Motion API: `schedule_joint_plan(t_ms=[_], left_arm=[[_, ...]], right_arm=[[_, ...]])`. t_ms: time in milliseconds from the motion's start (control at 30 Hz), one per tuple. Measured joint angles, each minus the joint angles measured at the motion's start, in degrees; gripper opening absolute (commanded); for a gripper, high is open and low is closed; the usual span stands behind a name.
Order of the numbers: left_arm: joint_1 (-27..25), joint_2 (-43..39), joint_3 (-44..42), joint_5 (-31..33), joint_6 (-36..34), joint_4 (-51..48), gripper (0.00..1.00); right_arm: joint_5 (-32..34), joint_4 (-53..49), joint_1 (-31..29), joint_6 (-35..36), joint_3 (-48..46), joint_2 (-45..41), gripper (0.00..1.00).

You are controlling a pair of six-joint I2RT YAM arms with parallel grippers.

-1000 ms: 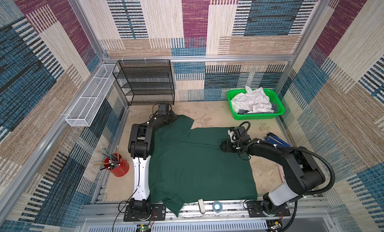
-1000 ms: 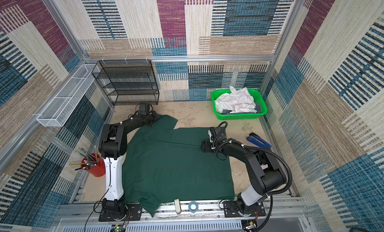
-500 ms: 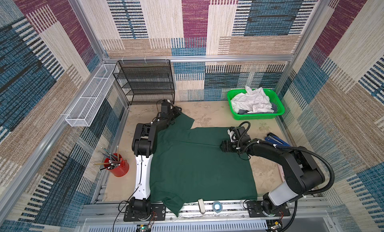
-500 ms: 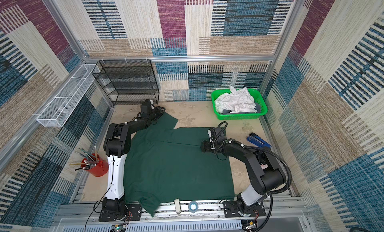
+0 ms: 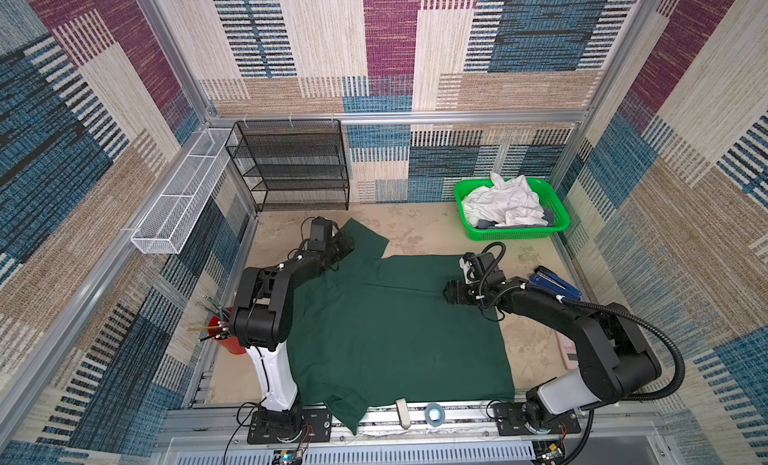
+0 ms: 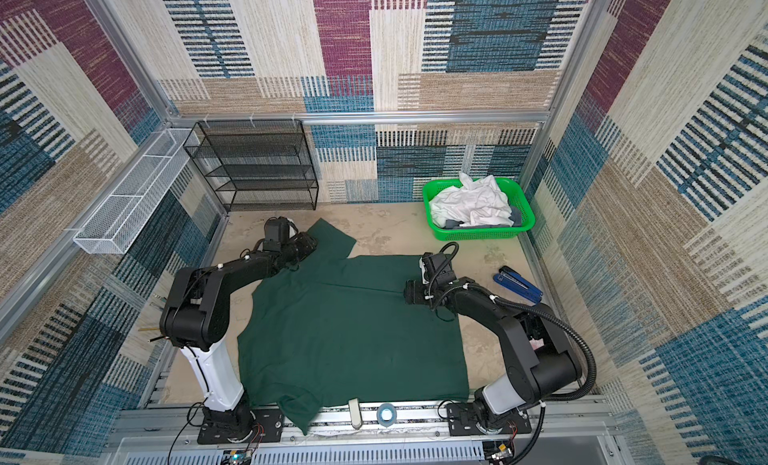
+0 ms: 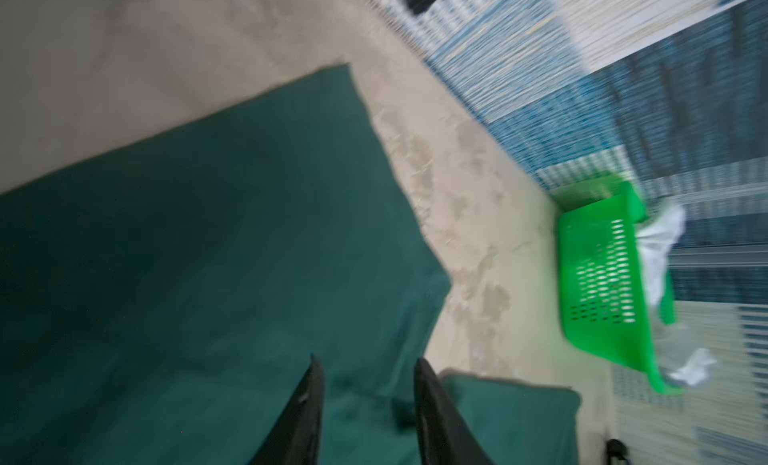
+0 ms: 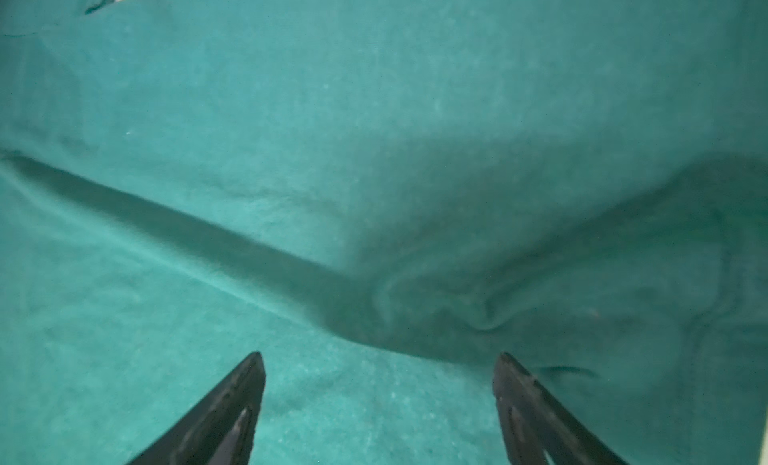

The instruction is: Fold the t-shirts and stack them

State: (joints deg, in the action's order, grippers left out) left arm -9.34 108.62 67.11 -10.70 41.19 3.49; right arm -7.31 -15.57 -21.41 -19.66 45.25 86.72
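Observation:
A large dark green t-shirt [image 5: 395, 330] [image 6: 353, 330] lies spread flat on the table, one sleeve hanging over the front rail. White t-shirts [image 5: 505, 203] and some grey fabric [image 5: 486, 224] sit crumpled in the green basket [image 5: 515, 234]. My left gripper [image 5: 347, 247] [image 7: 366, 365] hovers over the far-left sleeve, jaws partly apart with cloth showing beyond the gap; that view is blurred. My right gripper [image 5: 451, 294] [image 8: 380, 359] stands wide open low over the shirt's right side, in front of a raised crease of cloth [image 8: 374, 300].
A black mesh shelf [image 5: 299, 167] and a white wire basket [image 5: 178, 209] stand at the back left. A red cup of pencils [image 5: 226, 338] is by the left arm's base. A blue stapler [image 5: 555, 282] lies right of the shirt. A tape roll [image 5: 434, 412] rests on the front rail.
My left gripper has moved slightly nearer, still over the sleeve. The right arm and the shirt have stayed put.

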Motion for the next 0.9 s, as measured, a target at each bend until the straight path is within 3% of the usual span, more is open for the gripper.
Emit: schedule_joint_plan(t_ms=[167,300,700,800,900], left_arm=[[0.15,-0.94,-1.2,6.4,-4.28,-16.83,0.38],[1.25,1.49,1.9,7.91,-5.6,-20.44,0.38],[4.09,18.99,31.69,10.51,-8.76,-32.94,0.38],[4.07,16.17,29.88,10.54,-10.1,-34.67,0.38],[2.75,6.36,18.34,10.4,-10.34,-34.34,0.38]], right_arm=[[-0.15,-0.17,0.0,0.02,1.07,3.48,0.87],[-0.13,0.37,0.13,0.68,5.4,8.33,0.87],[1.64,0.39,2.29,6.03,29.0,25.62,0.87],[3.15,0.28,2.12,6.91,31.06,24.13,0.87],[4.68,-0.13,1.4,7.02,28.37,18.99,0.87]])
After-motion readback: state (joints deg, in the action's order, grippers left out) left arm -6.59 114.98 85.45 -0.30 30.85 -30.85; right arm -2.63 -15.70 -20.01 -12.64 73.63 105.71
